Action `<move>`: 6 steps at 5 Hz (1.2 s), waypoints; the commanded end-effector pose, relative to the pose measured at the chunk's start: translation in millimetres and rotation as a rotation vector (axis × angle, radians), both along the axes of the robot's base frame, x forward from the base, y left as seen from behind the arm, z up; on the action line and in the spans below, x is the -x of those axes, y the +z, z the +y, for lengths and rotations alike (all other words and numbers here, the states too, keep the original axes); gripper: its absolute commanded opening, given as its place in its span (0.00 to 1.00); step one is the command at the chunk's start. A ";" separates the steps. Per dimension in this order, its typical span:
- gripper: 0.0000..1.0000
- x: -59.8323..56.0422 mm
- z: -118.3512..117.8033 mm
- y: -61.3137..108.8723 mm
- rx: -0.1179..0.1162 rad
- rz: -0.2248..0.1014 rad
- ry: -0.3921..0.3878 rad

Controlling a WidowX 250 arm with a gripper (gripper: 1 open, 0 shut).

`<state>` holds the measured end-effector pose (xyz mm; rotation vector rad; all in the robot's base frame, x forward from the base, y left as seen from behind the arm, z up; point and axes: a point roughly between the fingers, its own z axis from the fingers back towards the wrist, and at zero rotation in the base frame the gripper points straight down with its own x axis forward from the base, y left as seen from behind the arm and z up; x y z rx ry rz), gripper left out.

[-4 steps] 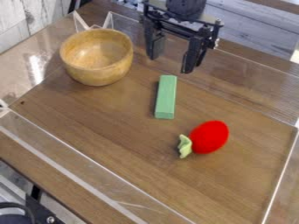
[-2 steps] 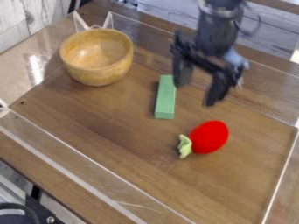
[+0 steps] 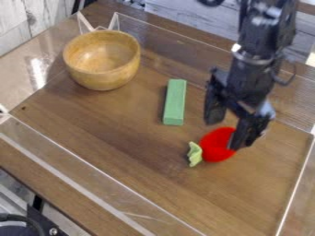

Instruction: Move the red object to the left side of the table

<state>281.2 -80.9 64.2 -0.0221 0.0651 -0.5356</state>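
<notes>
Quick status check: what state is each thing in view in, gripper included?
Gripper: open, above the red object, nothing seen held
Red object: on the tabletop, not yet moved to the left side
Wooden bowl: upright
Green block: lying flat
Table: bearing all three

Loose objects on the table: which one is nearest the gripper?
The red toy fruit with the pale green stem end; the gripper overlaps it in view, unlike the green block or wooden bowl.
</notes>
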 end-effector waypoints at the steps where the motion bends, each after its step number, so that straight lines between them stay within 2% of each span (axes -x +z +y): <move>1: 1.00 -1.2 6.9 -5.9 0.008 -0.058 -0.027; 2: 1.00 0.1 13.3 -18.5 0.007 -0.083 -0.019; 4: 1.00 -5.8 34.3 -24.5 -0.001 -0.122 -0.021; 5: 0.00 -0.4 27.7 -22.6 -0.014 -0.132 0.039; 6: 0.00 6.2 14.3 -12.1 -0.036 -0.136 0.090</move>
